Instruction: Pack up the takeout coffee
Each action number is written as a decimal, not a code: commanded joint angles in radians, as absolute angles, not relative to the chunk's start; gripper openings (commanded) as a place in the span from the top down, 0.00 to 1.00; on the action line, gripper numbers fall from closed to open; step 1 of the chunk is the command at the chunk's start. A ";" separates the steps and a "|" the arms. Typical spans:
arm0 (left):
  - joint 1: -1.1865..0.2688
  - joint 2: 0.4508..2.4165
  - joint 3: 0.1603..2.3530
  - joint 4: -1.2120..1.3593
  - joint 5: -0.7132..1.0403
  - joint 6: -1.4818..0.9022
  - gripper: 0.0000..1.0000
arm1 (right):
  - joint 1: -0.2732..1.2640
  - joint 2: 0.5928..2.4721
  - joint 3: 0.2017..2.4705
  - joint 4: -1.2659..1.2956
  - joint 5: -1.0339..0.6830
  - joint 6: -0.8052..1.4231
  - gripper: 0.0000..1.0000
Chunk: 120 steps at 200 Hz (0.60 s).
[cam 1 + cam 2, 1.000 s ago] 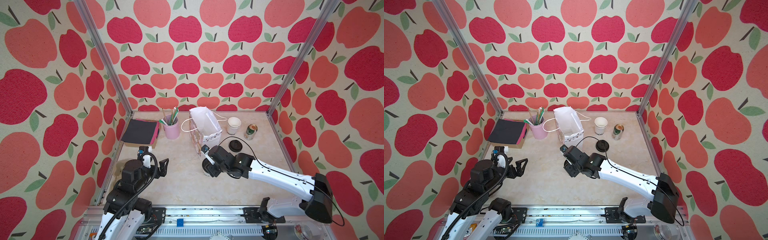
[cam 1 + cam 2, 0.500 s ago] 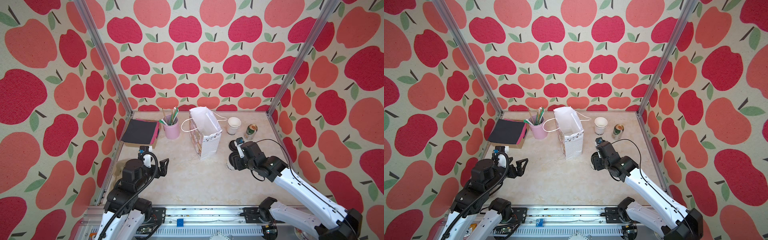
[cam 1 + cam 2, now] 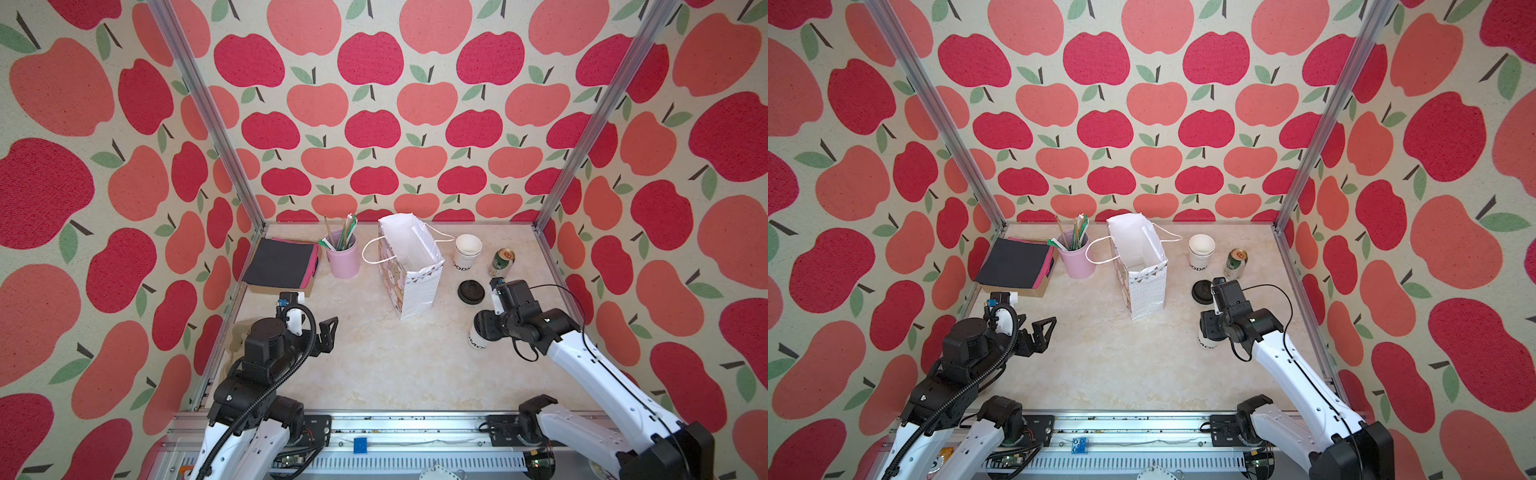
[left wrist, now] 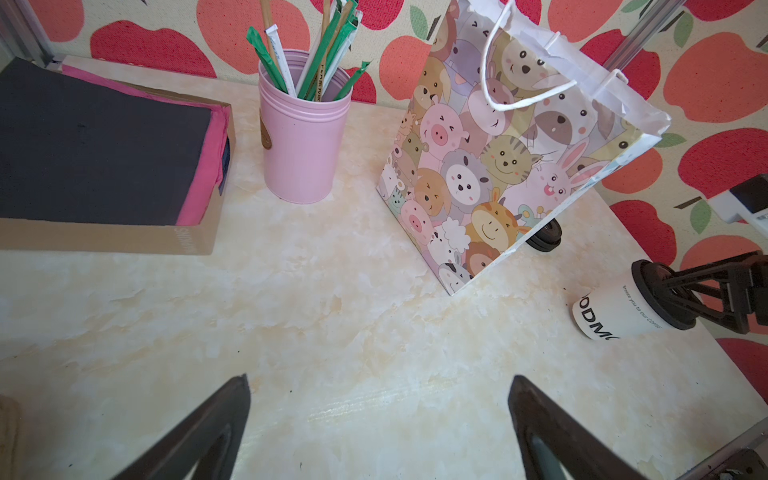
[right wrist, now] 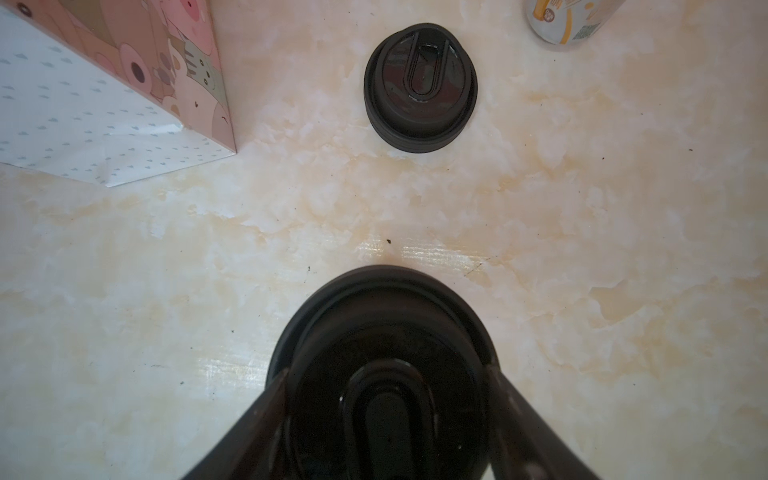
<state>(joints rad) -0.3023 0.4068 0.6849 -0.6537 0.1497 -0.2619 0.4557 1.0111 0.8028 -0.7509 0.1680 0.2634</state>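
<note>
Right end effector [image 5: 388, 372] is gripping the coffee [image 4: 611, 309] by its lid [image 5: 382, 299] and should be carrying it upright, clearing the bag [image 3: 415, 286] rim.

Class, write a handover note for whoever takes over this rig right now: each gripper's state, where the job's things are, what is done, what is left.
Left gripper: open, empty, at the front left.
Right gripper: shut on the takeout coffee at its top, to the right of the gift bag; lifted or resting, cannot tell.
Gift bag: upright, mouth open, nothing seen inside.
Done: coffee lidded and gripped.
Left: carry it over the bag's mouth, lower it in upright, release.
</note>
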 commanded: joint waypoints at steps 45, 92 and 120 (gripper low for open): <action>-0.299 0.408 0.672 -0.643 0.158 -0.245 0.01 | 0.437 1.048 0.795 -0.746 0.160 0.241 0.37; -0.300 0.398 0.673 -0.644 0.156 -0.245 0.01 | 0.436 1.067 0.803 -0.748 0.141 0.239 0.31; -0.300 0.388 0.673 -0.644 0.153 -0.245 0.01 | 0.437 1.063 0.837 -0.777 0.141 0.240 0.27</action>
